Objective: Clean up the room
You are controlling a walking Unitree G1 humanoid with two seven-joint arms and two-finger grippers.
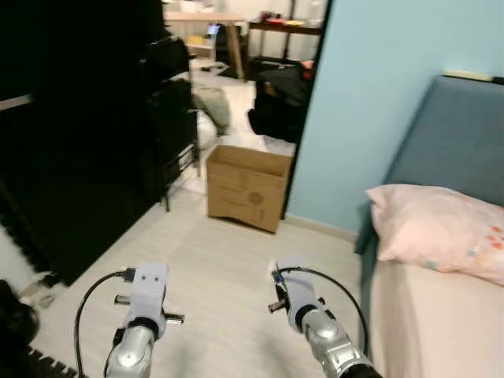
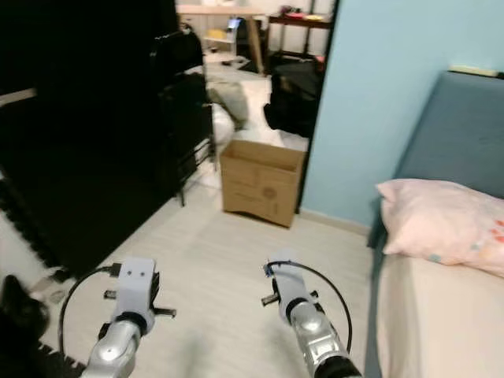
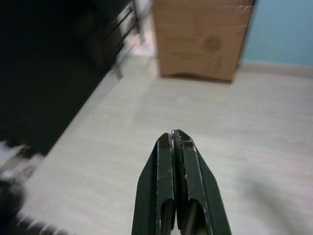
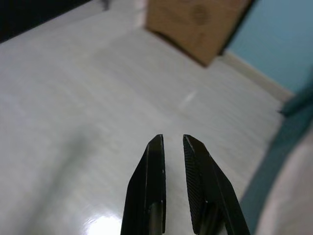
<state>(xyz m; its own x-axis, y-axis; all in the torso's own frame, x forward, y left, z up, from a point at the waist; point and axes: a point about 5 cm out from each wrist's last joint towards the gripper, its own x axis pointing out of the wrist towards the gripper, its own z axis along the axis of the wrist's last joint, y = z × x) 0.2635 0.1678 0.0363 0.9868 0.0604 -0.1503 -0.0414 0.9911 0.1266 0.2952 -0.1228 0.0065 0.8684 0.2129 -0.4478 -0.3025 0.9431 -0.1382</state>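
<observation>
By blue wall point(image 1: 370, 94): cardboard box point(image 1: 246, 186), inside unseen; L end effector point(image 3: 176, 138) clenched, R end effector point(image 4: 172, 142) slightly apart.

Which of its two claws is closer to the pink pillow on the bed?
The right gripper: the pink pillow lies just beyond it on its outer side. The left gripper is over the floor, farther off.

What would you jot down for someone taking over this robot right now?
Left claw: shut, empty, held over the pale floor.
Right claw: slightly open, empty, also above the floor.
Cardboard box: open-topped, ahead by the blue wall's corner.
Pink pillow: on the bed to the right.
Done: nothing picked up.
Left: find clutter and tidy; the box looks a likely bin.
</observation>
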